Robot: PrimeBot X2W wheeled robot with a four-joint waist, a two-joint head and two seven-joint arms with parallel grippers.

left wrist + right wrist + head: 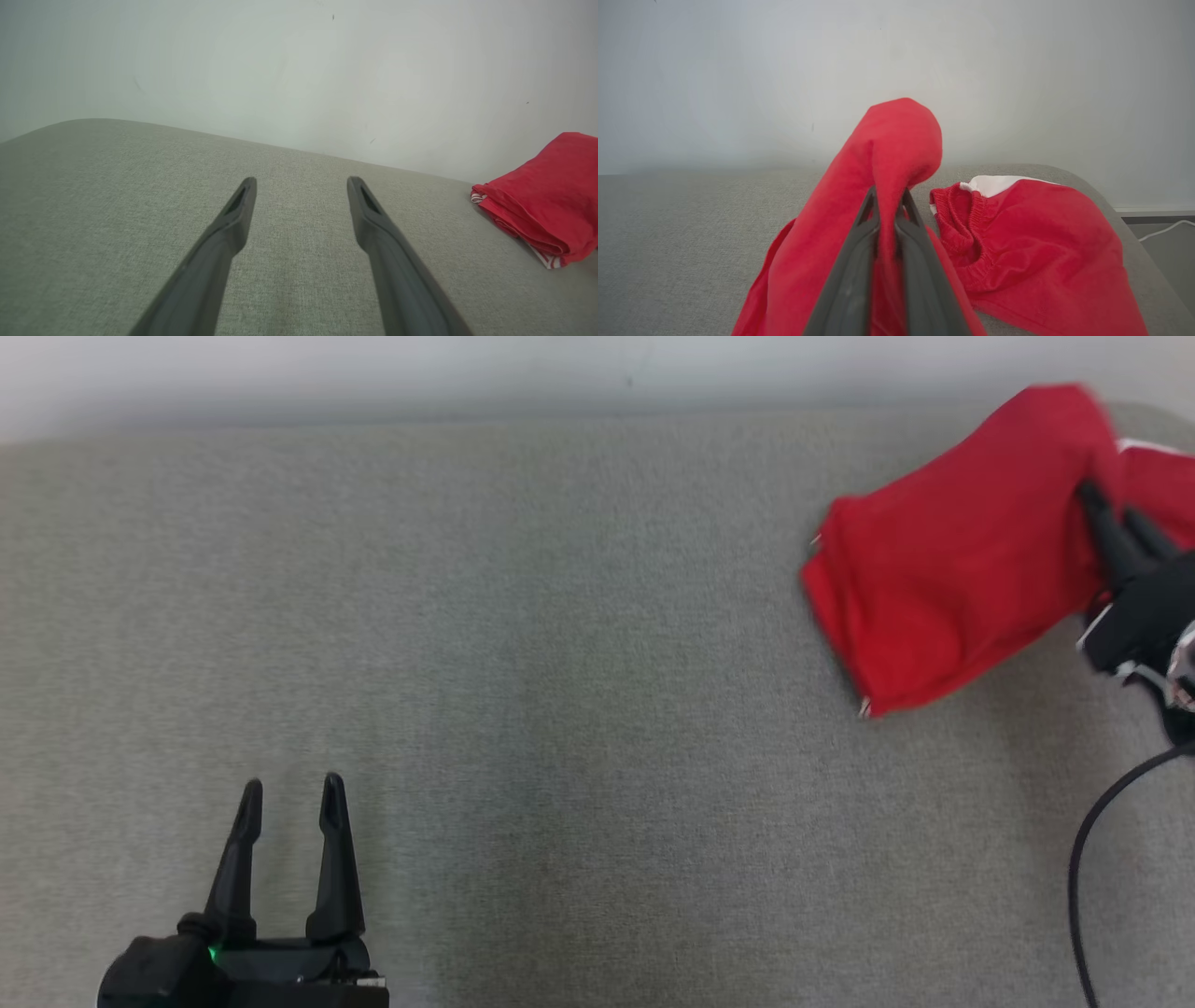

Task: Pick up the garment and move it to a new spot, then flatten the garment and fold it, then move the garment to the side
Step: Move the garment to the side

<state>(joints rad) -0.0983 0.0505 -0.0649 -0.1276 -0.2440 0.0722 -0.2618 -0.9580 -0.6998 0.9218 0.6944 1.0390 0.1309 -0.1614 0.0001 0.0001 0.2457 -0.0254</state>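
Two grippers work over a grey fabric surface that runs back to a pale wall. The left gripper hovers at the near left of the head view, its fingers spread wide with nothing between them and bare fabric beneath.

The right gripper is at the far right edge of the head view, and its fingers are pinched narrow on a fold of the red garment. In the right wrist view that fold rises between the fingertips into a rounded hump above the surface, while the rest of the cloth trails down on both sides. Just to the right of the fingers there, a ribbed elastic waistband with a patch of white at its top lies on the surface.

The garment is bunched in the far right corner of the surface, near the wall and well apart from the left gripper. The left wrist view shows red-and-white striped trim at the garment's lower edge. A black cable curves down below the right gripper.
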